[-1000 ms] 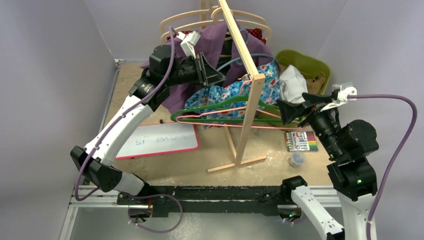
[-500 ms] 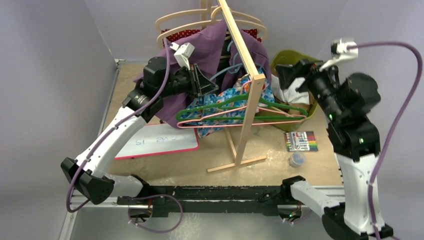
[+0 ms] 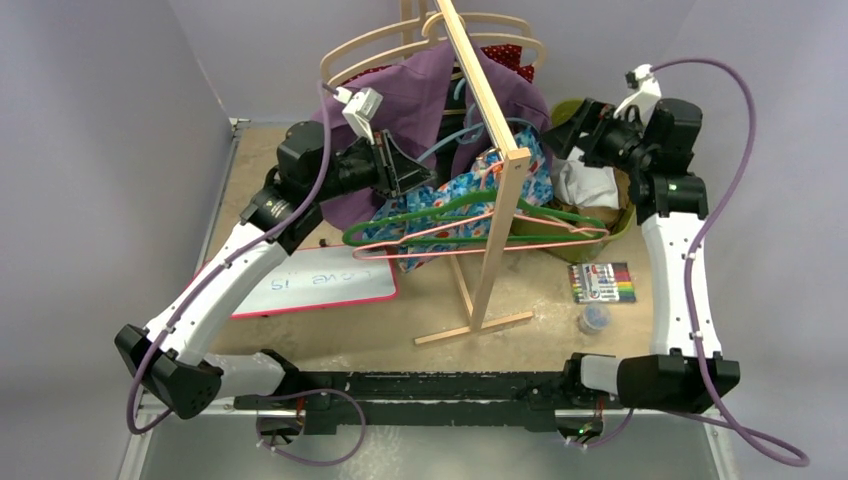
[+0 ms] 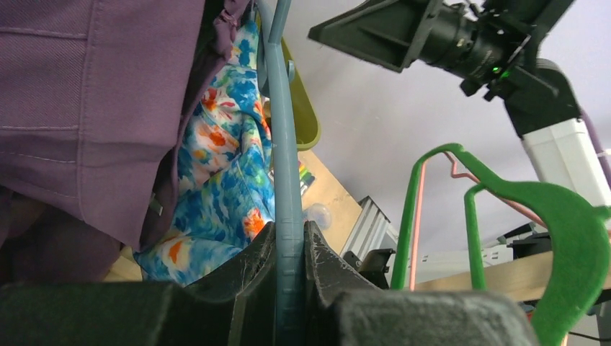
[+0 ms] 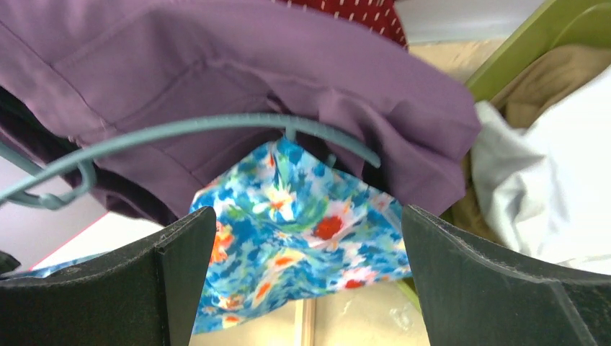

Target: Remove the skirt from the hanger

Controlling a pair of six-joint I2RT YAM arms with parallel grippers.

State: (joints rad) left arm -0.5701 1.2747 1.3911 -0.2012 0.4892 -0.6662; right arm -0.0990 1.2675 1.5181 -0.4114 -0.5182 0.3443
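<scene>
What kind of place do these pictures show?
Probably a robot test cell in a laboratory: plain grey walls enclose a brown tabletop, where a light wooden clothes rack carries a green plastic hanger.

A whiteboard point(image 3: 320, 283) lies left of the wooden rack point(image 3: 497, 240), a marker set point(image 3: 603, 283) and small cup point(image 3: 594, 319) to its right.

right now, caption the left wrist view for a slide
Left gripper clamped on the grey-blue hanger beside the floral skirt
</scene>
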